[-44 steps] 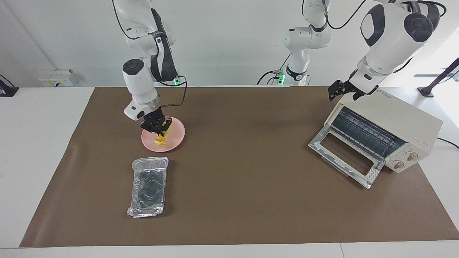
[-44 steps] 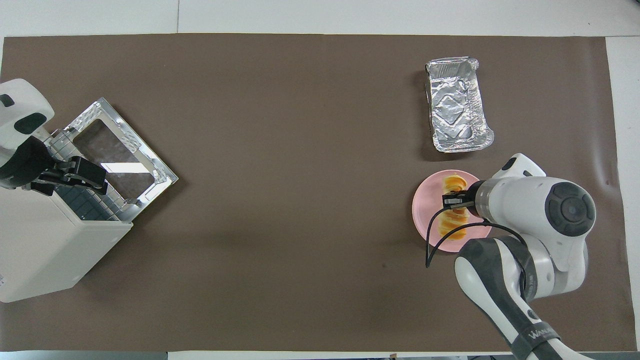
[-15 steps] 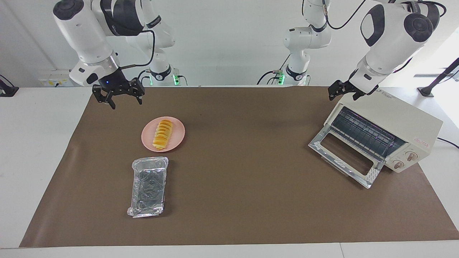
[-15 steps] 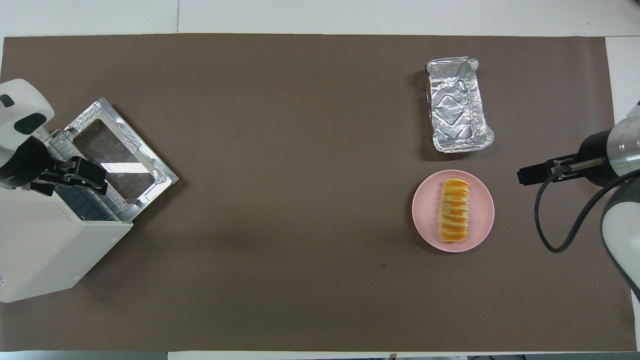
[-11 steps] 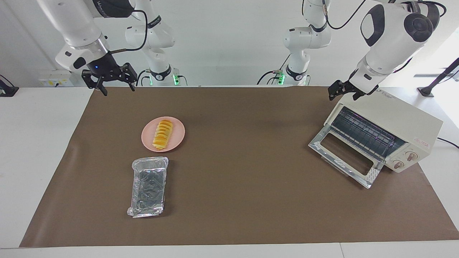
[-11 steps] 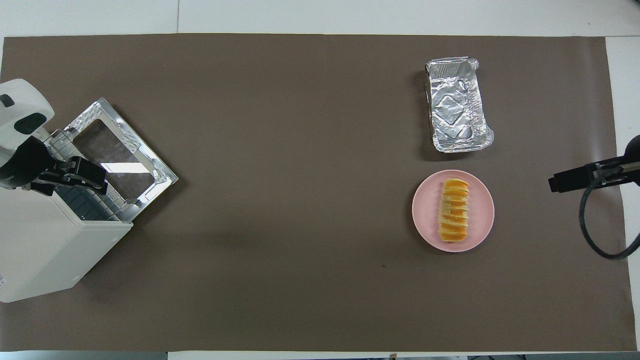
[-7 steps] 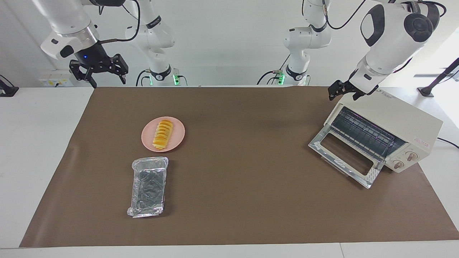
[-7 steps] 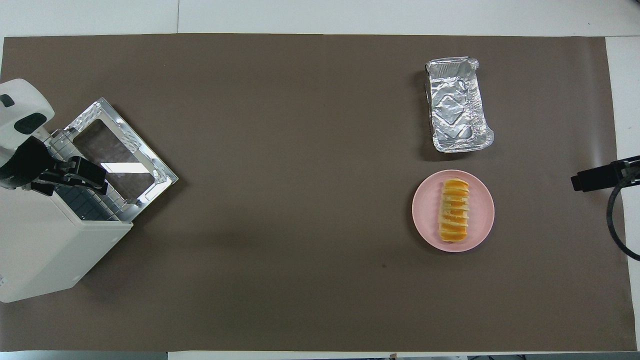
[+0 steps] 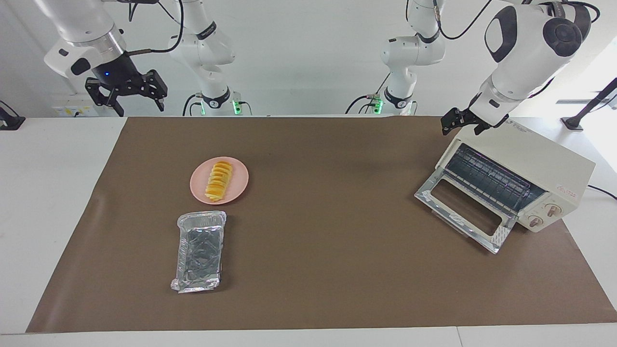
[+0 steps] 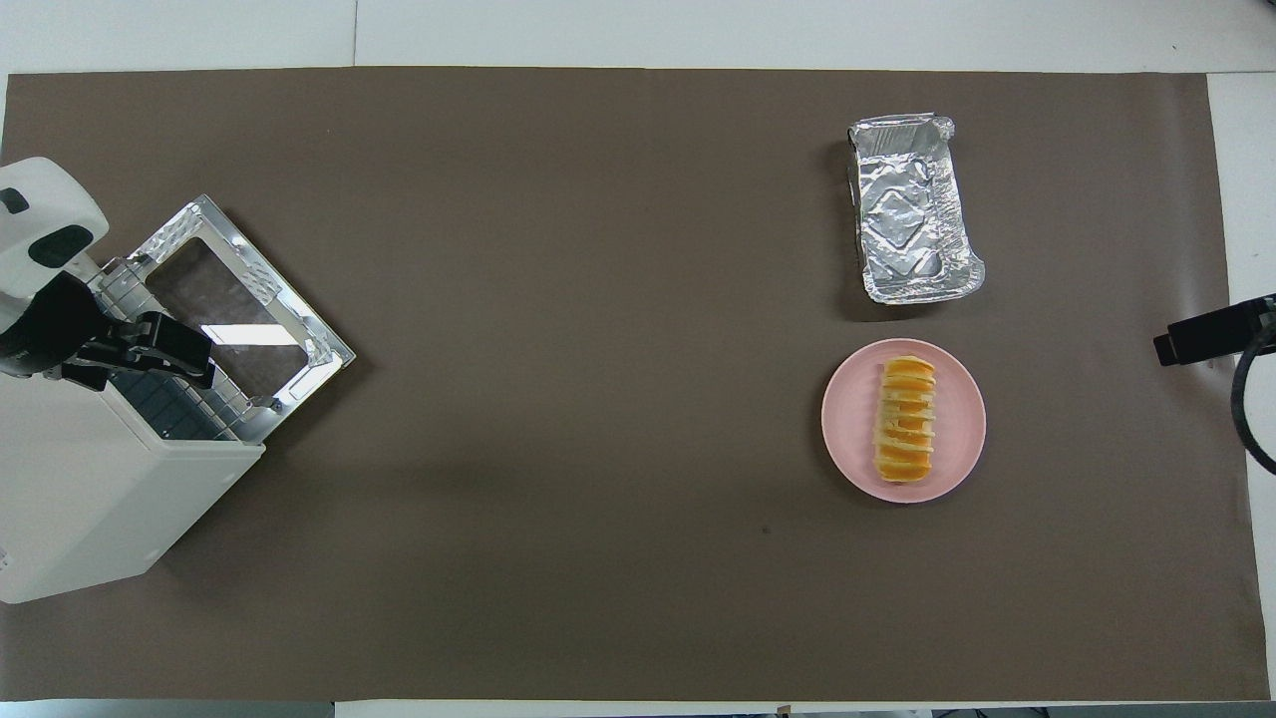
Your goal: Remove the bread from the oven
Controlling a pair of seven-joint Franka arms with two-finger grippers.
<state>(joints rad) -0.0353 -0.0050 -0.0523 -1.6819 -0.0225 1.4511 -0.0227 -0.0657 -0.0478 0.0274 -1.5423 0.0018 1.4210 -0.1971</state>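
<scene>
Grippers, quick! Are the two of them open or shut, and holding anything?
Left gripper: jaws open, holding nothing, over the oven.
Right gripper: jaws open, holding nothing, raised over the table's edge.

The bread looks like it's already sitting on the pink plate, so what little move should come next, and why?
Probably just closing up: the bread lies on the pink plate, and the oven rack looks empty with its door dropped open. The left end effector, open, hangs over the oven's top corner, so I'd guess it lowers toward that door. The right end effector waits, raised and open.
</scene>
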